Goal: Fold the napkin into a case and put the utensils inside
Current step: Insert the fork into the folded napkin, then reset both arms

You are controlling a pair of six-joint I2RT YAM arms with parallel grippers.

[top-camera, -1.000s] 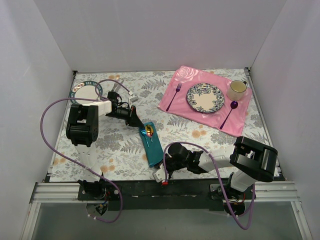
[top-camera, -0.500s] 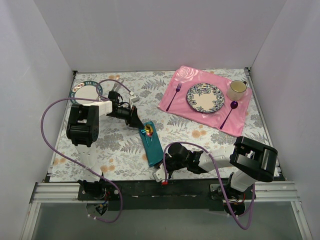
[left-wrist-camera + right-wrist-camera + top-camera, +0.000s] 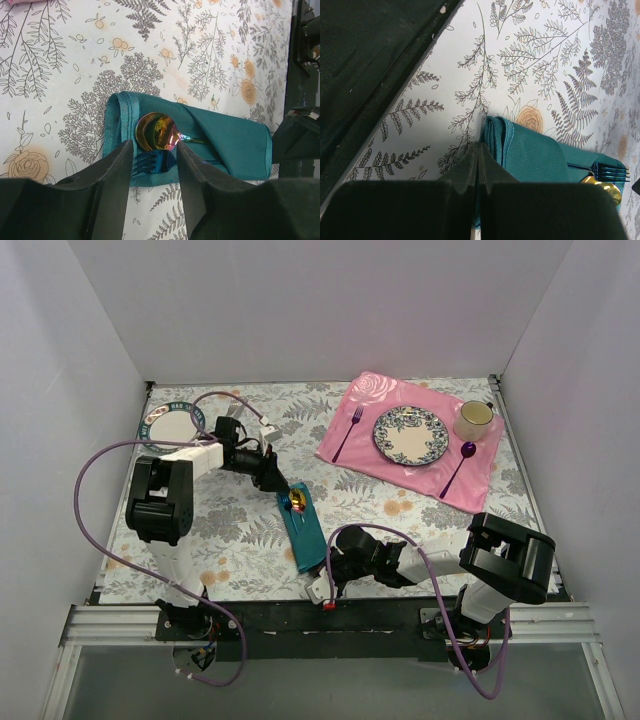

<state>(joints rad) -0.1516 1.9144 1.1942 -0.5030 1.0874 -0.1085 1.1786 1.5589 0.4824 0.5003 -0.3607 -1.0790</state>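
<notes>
Your left pincer (image 3: 154, 152) stands spread over the utensils (image 3: 156, 131) (tucked in the case (image 3: 235, 145)); right pincer (image 3: 478, 150) pressed together.

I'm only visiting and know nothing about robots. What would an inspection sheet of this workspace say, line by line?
Surface: table with a floral-print cover, lying flat.
Job's things: teal napkin case lies folded near the middle; gold spoon and blue fork poke out of its far end.
Clutter: pink placemat carrying a patterned plate, purple fork, purple spoon and mug; second plate at far left.
Grippers: left gripper open, its fingers either side of the utensil heads; right gripper shut, tips at the case's near end.
Cables: purple cables loop off both arms.
Surroundings: white walls on three sides; black rail along the near edge.
</notes>
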